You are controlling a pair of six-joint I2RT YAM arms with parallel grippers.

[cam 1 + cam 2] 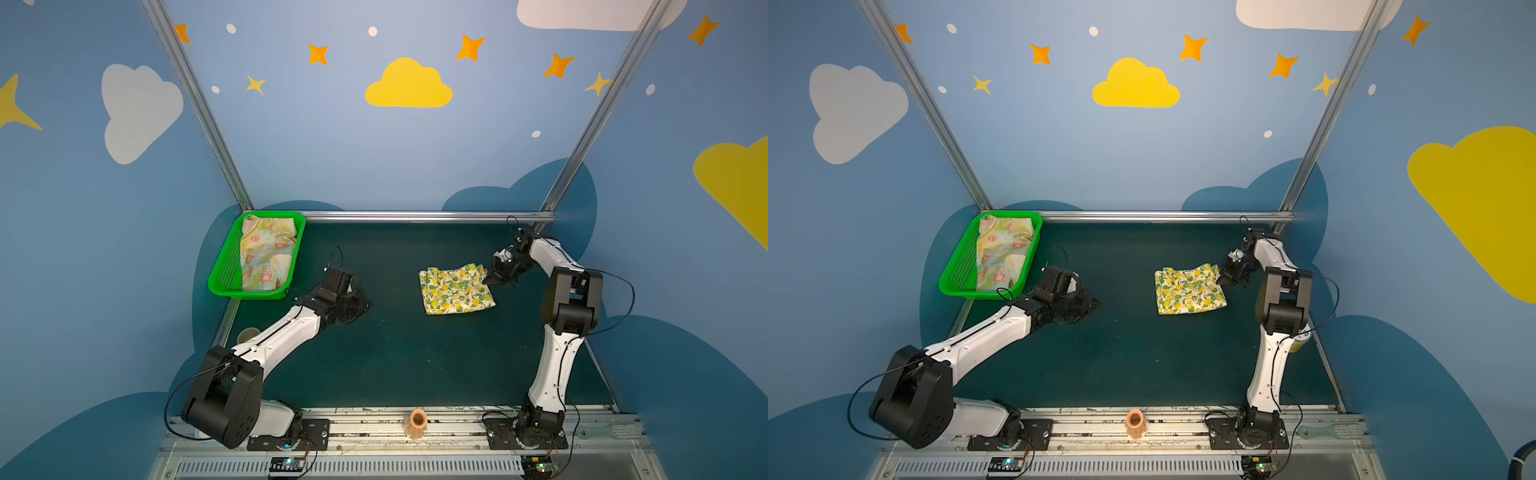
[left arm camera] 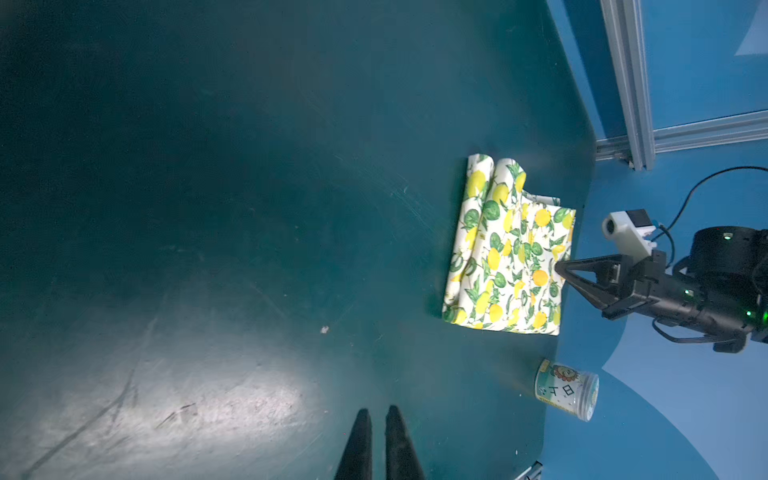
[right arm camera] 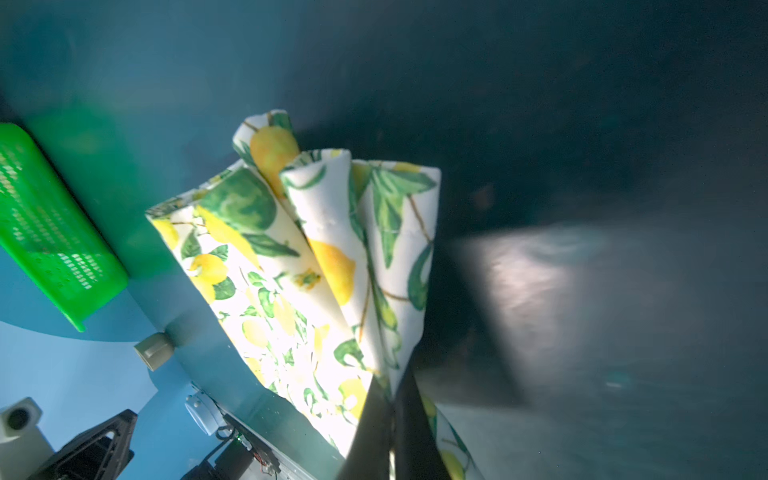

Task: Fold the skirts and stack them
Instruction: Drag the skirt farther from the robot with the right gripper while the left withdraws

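Note:
The cream lemon-print skirt (image 1: pixel 455 293) (image 1: pixel 1187 293) lies folded on the dark green table, right of centre. My right gripper (image 1: pixel 486 281) (image 1: pixel 1219 281) is shut on its right edge; in the right wrist view the fingers (image 3: pixel 390 386) pinch a raised fold of the lemon skirt (image 3: pixel 291 257). The pale yellow flowered skirt (image 1: pixel 266 253) (image 1: pixel 1000 253) lies crumpled in the green basket (image 1: pixel 224 266) at the back left. My left gripper (image 1: pixel 365 305) (image 2: pixel 378 413) hovers over bare table left of centre, jaws slightly parted and empty, pointing toward the lemon skirt (image 2: pixel 511 253).
A printed cup (image 2: pixel 567 390) lies at the table's right edge, behind the right arm. A beige cup (image 1: pixel 248 334) sits at the left edge by the left arm. An orange ribbed object (image 1: pixel 417 422) stands on the front rail.

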